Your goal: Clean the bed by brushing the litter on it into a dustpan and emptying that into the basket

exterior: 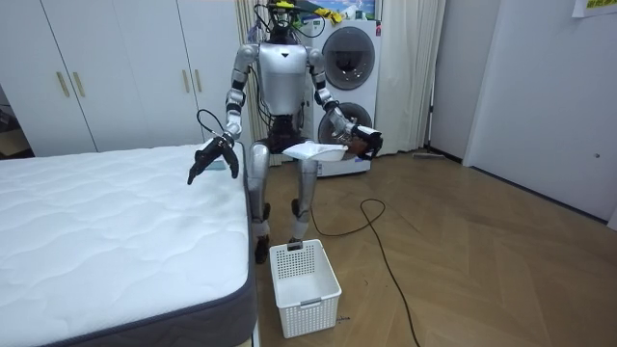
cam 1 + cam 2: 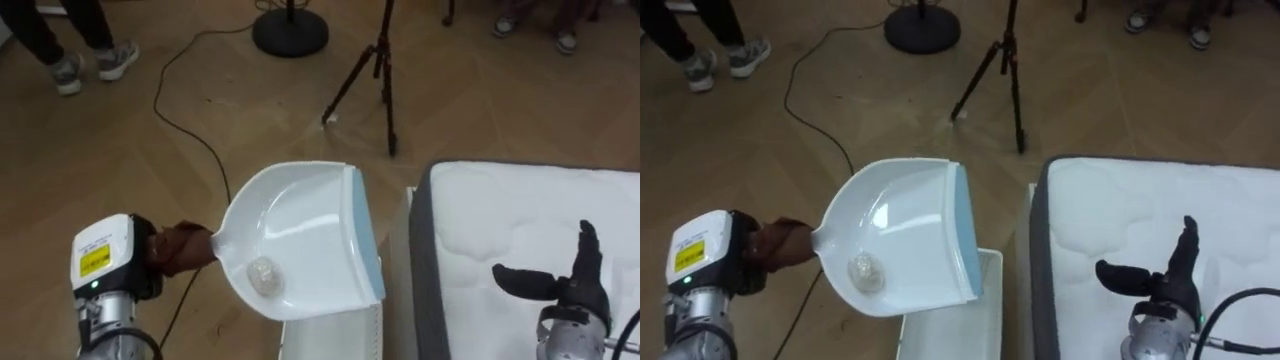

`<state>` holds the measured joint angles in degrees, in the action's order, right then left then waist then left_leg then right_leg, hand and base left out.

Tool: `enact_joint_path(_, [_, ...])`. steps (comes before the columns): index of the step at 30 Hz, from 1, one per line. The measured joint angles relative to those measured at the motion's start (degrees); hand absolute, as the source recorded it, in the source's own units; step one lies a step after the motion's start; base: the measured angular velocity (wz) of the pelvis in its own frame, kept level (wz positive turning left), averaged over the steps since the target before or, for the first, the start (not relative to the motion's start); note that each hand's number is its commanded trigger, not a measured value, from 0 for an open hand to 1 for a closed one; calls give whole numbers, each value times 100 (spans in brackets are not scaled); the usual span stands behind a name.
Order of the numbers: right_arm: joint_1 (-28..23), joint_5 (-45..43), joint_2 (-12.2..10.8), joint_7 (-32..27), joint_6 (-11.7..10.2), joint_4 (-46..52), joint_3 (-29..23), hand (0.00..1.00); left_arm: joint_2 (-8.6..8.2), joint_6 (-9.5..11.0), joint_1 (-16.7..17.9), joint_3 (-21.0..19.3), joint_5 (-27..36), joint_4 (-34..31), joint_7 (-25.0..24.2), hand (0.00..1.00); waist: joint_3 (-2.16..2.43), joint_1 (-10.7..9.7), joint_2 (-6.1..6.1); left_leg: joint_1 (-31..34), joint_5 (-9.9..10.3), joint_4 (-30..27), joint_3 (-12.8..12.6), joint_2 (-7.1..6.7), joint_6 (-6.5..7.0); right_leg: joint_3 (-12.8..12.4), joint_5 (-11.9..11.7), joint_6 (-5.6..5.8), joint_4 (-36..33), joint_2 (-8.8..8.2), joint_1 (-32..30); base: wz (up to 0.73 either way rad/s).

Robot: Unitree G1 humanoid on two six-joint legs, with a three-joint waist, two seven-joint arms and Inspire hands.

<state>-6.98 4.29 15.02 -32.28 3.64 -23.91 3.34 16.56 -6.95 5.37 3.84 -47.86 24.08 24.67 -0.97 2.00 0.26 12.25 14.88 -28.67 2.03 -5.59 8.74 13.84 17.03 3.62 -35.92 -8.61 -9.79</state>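
The robot stands at the corner of the bed (image 2: 530, 210). Its left hand (image 2: 178, 248) is curled tight around the handle of a white dustpan (image 2: 300, 235). The pan sticks out from that hand toward the bed. It is held nearly flat, and I think that is so the trash does not roll out too soon. A small crumpled ball (image 2: 262, 275) sits deep in the pan, close to the handle and the hand.

A white basket (image 2: 335, 335) stands on the floor, under the far edge of the pan and away from the hand. I think the pan hangs there so the ball can be tipped straight down into the basket. To do that, the hand would need to tilt the pan's blue edge down.

The right hand (image 2: 575, 285) hovers just over the bed with its fingers spread and the thumb out to the side. It holds nothing. The bed top around that hand looks bare.

Count them: one bed, one dustpan, one ball, one basket. Far past the left hand, on the wood floor, I see one tripod (image 2: 365, 75), one round stand (image 2: 290, 30) and one dark cord (image 2: 185, 125). Two people's shoes (image 2: 95, 65) stand there too.
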Motion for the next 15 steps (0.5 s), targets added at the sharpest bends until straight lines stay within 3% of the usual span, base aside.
enact_joint_path(2, [-7,-1,3,-3,0,2,-13,0,12,8,-36,-9,8,1,-46,100,21,-97,-36,-15,-11,-8,134,-27,-9,-165,-208,-75,562,93,-253,47])
enact_joint_path(3, [-7,-5,2,-2,0,6,-11,0,17,25,-37,-32,-3,1,-52,100,25,-90,-58,-29,2,-8,144,-33,-32,-238,-368,-55,756,117,-286,19])
enact_joint_path(4, [-5,-17,-1,10,-1,14,-8,0,48,74,-39,-102,-14,0,-58,100,28,-89,-145,-32,33,-6,163,-88,-80,-277,-841,-94,1042,164,-325,27])
enact_joint_path(6, [-2,-30,65,52,-3,24,-26,0,52,93,-63,-154,-16,14,-68,100,39,-156,-112,-33,73,6,309,-64,-135,-214,-853,-142,1091,199,-248,25])
enact_joint_path(8, [94,-31,110,147,-6,23,-33,0,65,101,-98,-266,-23,18,-67,100,30,-149,-101,-8,133,-10,328,13,-227,-200,-817,-202,1130,312,-239,2])
enact_joint_path(11, [158,-23,115,306,-63,14,-31,0,77,107,-143,-267,-19,49,-65,100,18,-165,-83,19,177,-35,285,81,-258,-168,-777,-216,1127,352,-240,5])
enact_joint_path(15, [344,30,131,481,-137,-102,0,0,84,105,-539,-259,-38,497,-18,100,-65,-132,-34,264,443,-505,256,128,-281,-171,-511,-229,752,364,-437,1])
